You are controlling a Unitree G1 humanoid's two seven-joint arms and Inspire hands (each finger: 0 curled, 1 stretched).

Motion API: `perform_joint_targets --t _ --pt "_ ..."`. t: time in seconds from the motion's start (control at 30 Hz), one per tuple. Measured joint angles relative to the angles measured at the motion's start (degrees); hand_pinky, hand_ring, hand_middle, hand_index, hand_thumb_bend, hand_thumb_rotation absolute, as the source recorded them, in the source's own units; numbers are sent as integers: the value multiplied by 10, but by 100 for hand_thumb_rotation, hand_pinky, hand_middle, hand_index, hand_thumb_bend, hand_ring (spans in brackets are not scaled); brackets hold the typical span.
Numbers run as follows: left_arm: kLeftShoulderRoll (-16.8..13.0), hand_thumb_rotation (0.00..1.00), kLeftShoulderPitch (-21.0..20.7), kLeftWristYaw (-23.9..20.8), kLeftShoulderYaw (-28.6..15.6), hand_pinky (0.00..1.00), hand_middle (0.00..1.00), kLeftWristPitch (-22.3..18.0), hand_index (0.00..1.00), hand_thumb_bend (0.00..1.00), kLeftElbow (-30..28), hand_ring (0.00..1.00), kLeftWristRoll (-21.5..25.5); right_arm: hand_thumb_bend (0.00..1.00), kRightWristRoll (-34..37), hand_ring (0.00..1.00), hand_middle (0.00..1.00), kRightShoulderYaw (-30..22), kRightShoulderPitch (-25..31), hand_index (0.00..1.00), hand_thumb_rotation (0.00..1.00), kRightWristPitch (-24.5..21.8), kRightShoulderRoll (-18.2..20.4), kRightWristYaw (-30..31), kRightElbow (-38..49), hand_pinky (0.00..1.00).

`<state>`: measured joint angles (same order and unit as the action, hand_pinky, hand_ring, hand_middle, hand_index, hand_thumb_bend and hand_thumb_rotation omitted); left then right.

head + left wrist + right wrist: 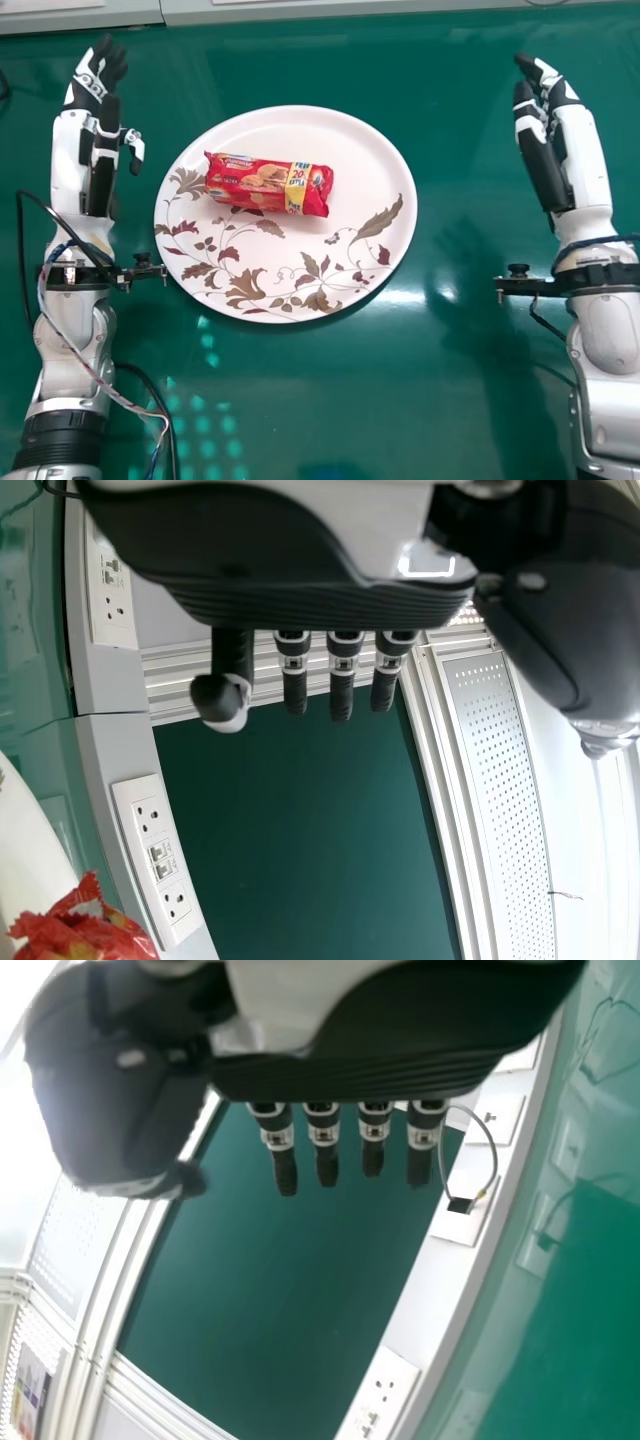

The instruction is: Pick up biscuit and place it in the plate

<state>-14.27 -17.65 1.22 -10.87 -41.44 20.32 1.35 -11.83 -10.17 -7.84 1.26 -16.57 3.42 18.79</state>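
The red biscuit packet [268, 184] lies on its side on the upper part of the white oval plate [285, 290], which has a leaf pattern. To the left of the plate is my left hand [100, 140], one finger bent, the others extended, and touching nothing. My right hand [548, 150] stands well to the right of the plate, with straight fingers and nothing held. In the left wrist view are the left hand [300, 595], the packet's crinkled end [80, 930] and part of the plate [25, 850]. The right wrist view has the right hand [380, 1075] with its fingers extended.
The green table [450, 400] carries the plate between both arms. Cables [110, 390] hang loosely around the left forearm. A pale ledge [400, 8] runs along the table's far edge. Wall sockets [155, 855] show in the left wrist view.
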Motion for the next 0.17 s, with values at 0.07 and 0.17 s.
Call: perform_joint_targets --t 0.07,0.17 --pt "-1 93 0 0 -2 0 98 0 100 99 1 100 6 39 2 100 100 1 0 99 84 8 2 -1 0 100" --pt "-4 93 0 0 -6 0 97 0 100 100 2 98 9 37 7 100 100 1 0 100 85 8 4 -1 0 100"
